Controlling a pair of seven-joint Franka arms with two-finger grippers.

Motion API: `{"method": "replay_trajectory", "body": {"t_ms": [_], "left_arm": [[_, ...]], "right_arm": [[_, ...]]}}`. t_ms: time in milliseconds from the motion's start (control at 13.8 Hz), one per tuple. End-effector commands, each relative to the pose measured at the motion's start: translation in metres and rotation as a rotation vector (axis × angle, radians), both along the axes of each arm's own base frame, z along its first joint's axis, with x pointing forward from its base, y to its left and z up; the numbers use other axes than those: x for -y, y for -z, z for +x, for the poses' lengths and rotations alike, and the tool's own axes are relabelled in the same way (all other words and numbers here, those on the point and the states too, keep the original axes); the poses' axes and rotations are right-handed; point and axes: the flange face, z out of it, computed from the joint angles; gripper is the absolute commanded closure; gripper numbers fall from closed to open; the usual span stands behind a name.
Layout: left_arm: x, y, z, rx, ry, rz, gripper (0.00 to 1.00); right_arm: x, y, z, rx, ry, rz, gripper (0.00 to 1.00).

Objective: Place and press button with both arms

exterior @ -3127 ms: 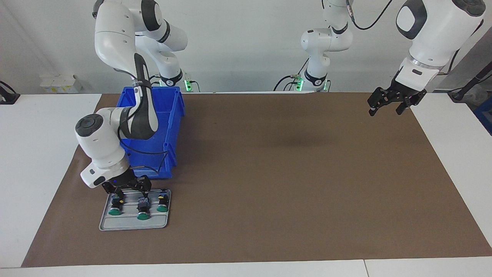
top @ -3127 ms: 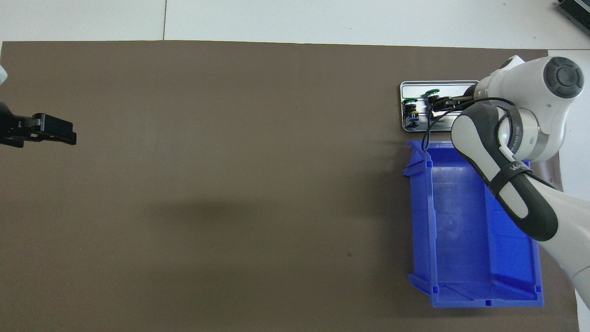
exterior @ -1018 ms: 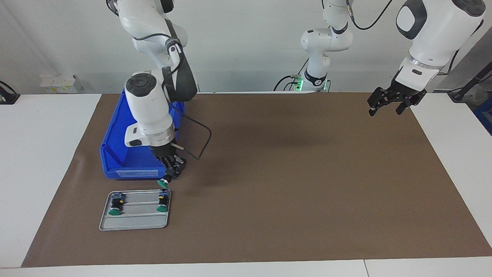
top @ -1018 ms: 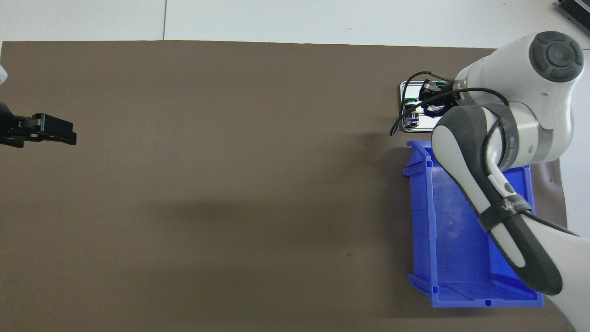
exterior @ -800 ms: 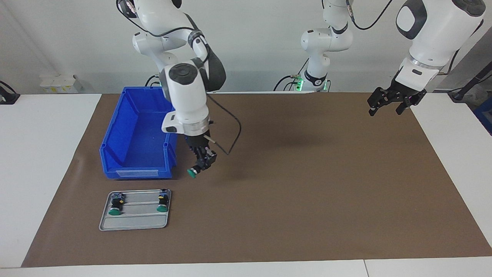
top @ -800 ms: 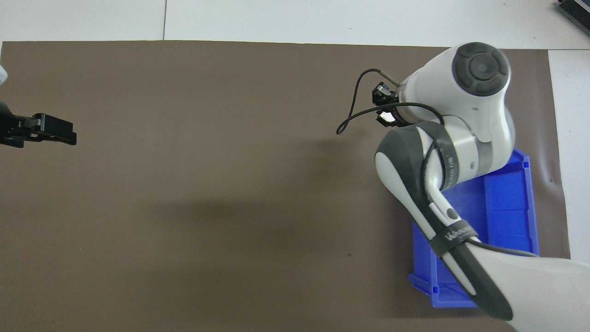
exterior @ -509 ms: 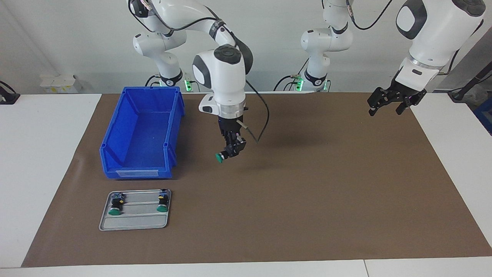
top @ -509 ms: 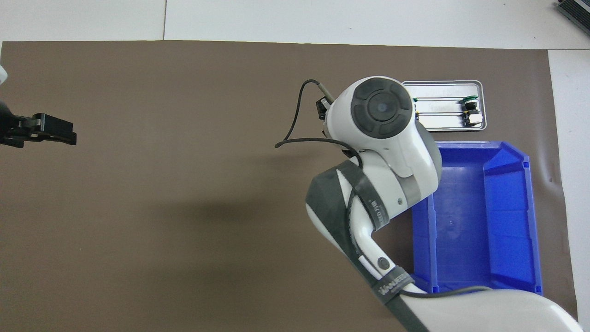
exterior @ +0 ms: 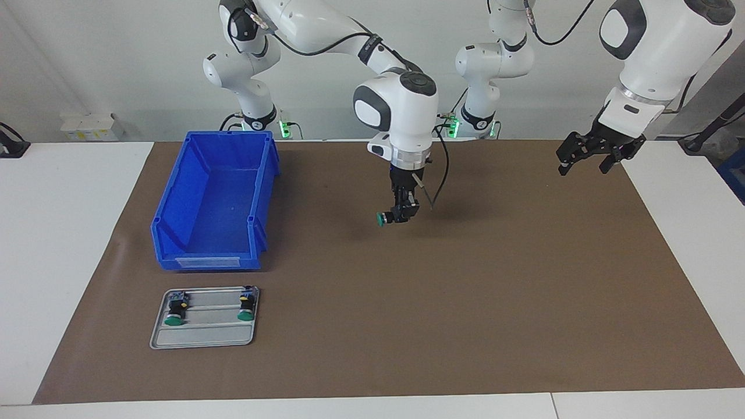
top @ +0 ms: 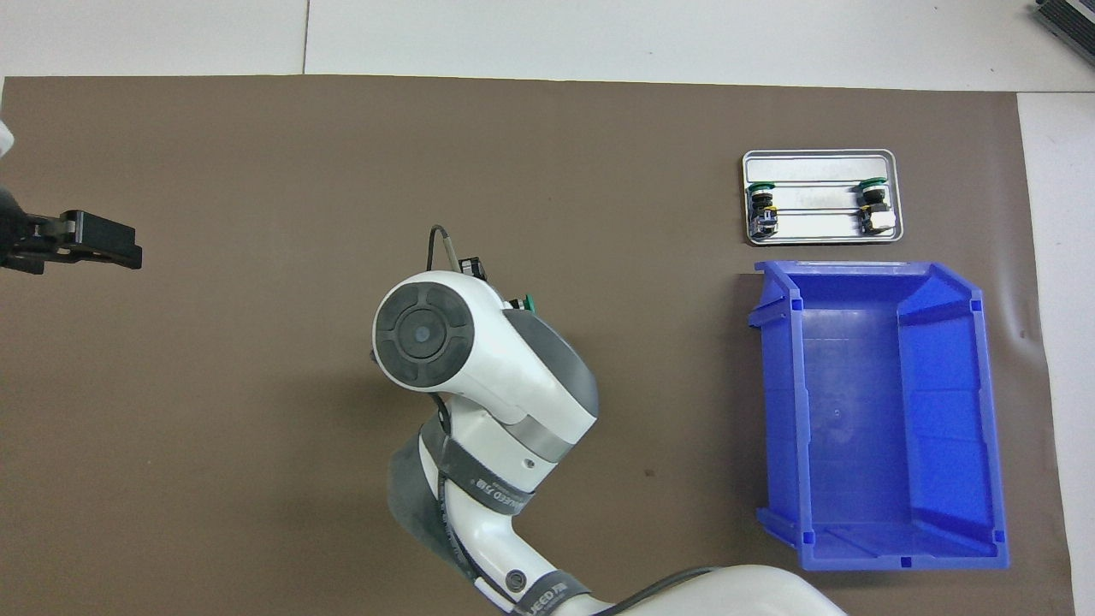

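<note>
Right claw (exterior: 400, 214): I see it clamped on the button (exterior: 382, 219), raised over the mid tabletop (exterior: 465, 302).
Left claw (exterior: 588, 158): spread wide, empty, waiting.
Overhead view: wrist hides the grip; only the green cap shows.

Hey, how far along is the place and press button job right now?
Done: one button is off the tray, shut in the right gripper over the middle of the mat; two buttons remain on the tray. In hand: carrying it, not yet set down. Left: placing it and pressing it. The left gripper waits open over its end of the mat.
</note>
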Motion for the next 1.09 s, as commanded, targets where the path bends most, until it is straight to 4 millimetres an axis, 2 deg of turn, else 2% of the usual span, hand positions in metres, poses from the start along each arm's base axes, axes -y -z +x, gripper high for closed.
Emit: {"method": "replay_trajectory", "body": {"t_ms": [0, 73, 145, 218, 364, 436, 582, 873, 945, 1018], "left_arm": [[-0.002, -0.002, -0.008, -0.007, -0.003, 0.005, 0.0], [-0.002, -0.002, -0.008, -0.007, -0.003, 0.005, 0.0], [-0.002, -0.002, -0.008, -0.007, -0.003, 0.005, 0.0], [-0.002, -0.002, -0.008, -0.007, -0.003, 0.005, 0.0], [-0.002, -0.002, -0.008, -0.007, -0.002, 0.005, 0.0], [-0.002, -0.002, -0.008, -0.007, -0.003, 0.005, 0.0], [-0.002, -0.002, -0.008, -0.007, -0.003, 0.005, 0.0], [-0.002, -0.002, -0.008, -0.007, -0.003, 0.005, 0.0], [-0.002, -0.002, -0.008, -0.007, -0.003, 0.005, 0.0], [-0.002, -0.002, -0.008, -0.007, -0.003, 0.005, 0.0]], "right_arm": [[-0.021, 0.012, 0.023, 0.03, 0.109, 0.009, 1.0], [-0.027, 0.027, 0.022, 0.026, 0.112, 0.006, 1.0], [-0.043, 0.042, 0.013, 0.028, 0.126, 0.018, 1.0], [-0.05, 0.042, 0.01, 0.036, 0.148, 0.042, 1.0], [-0.048, 0.05, 0.014, 0.035, 0.166, 0.057, 1.0], [-0.053, 0.05, 0.015, 0.058, 0.186, 0.122, 1.0], [-0.047, 0.072, 0.012, 0.048, 0.199, 0.125, 1.0], [-0.036, 0.099, 0.005, 0.017, 0.225, 0.17, 1.0], [-0.029, 0.101, 0.011, 0.012, 0.254, 0.21, 1.0], [-0.029, 0.101, 0.01, 0.007, 0.257, 0.213, 0.93]]}}
